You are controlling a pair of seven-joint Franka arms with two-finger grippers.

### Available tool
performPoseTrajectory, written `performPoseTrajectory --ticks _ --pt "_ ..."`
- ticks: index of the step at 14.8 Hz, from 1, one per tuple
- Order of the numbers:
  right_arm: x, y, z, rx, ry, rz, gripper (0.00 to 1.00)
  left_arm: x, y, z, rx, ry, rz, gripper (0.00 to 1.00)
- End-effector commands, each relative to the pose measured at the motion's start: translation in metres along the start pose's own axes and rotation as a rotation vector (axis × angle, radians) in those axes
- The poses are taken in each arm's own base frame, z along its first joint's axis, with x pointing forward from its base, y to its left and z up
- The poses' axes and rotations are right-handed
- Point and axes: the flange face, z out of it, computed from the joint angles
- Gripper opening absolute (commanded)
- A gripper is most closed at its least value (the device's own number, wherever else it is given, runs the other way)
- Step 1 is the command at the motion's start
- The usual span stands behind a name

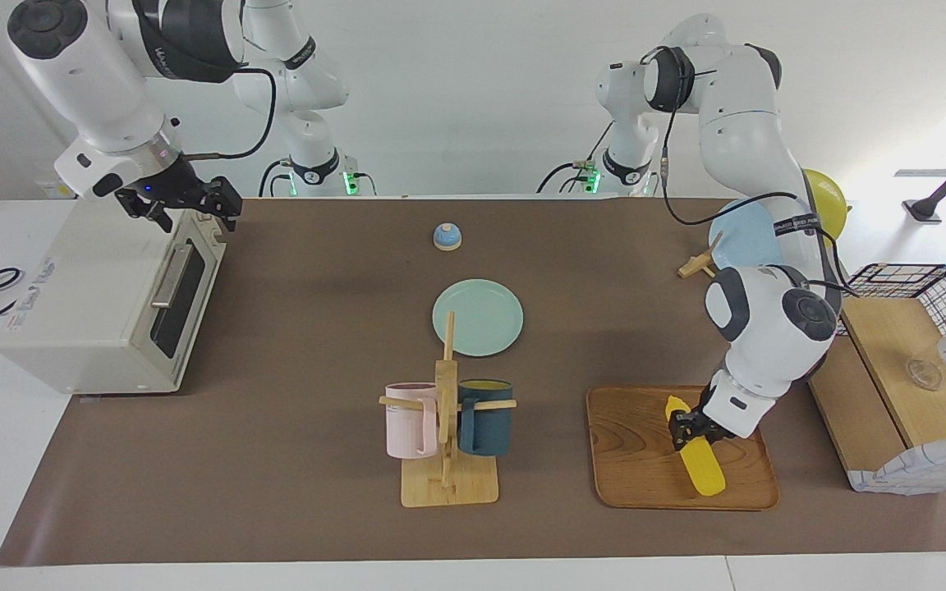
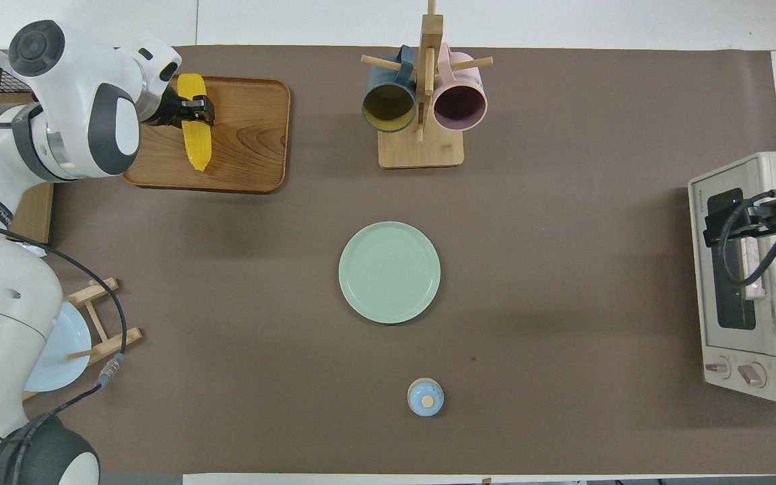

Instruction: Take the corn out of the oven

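Already corn (image 1: 696, 454) lies on wooden tray (image 1: 637, 460), left gripper (image 1: 691, 432) opening around it. Right gripper (image 1: 194, 205) over oven (image 1: 95, 312) top edge, fingers seemingly parted; oven door shut.

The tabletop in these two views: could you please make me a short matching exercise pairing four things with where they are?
Things:
1. corn
2. green plate
3. pink mug
4. right gripper

Places:
A. hanging on the wooden mug rack
B. at the top edge of the oven door
C. on the wooden tray, in the left gripper
D. flat on the mat at the table's middle

Pairs: 1-C, 2-D, 3-A, 4-B
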Motion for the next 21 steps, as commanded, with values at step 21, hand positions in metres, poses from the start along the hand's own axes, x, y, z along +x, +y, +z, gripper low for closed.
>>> performPoseTrajectory --ticks 21 --pt "-0.007 0.004 -0.012 0.023 0.012 0.021 1.00 -0.183 -0.059 -0.349 0.090 -0.311 -0.067 1.00"
